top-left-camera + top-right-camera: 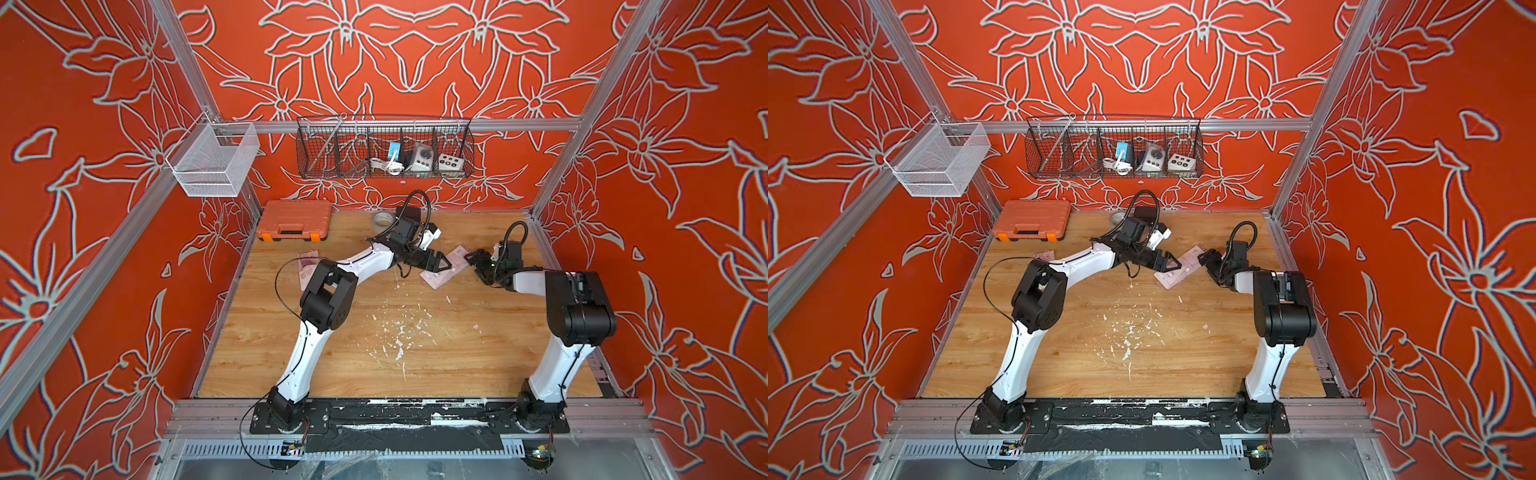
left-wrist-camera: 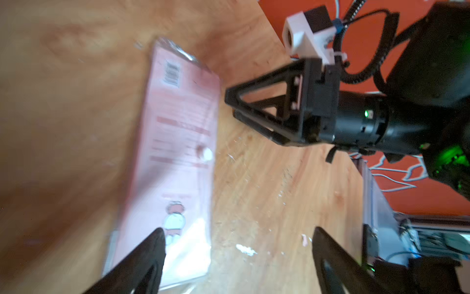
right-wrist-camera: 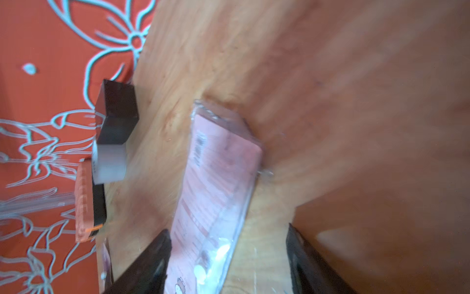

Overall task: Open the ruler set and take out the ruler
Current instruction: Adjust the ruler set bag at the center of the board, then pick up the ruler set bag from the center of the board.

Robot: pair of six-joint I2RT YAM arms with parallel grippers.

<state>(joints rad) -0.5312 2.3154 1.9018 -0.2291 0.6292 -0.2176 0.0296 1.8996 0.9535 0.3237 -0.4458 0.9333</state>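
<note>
Pink ruler set [image 1: 440, 279] lies flat, long axis near-left to far-right.

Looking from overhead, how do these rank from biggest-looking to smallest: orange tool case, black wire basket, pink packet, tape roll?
1. Black wire basket
2. Orange tool case
3. Pink ruler set packet, partly covered, so its rank is less sure
4. Tape roll

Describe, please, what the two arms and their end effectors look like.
The left arm and right arm have white links, black joints and black cables. The left end effector and right end effector carry black fingers built as open triangular frames; a green light glows behind the right one.
</note>
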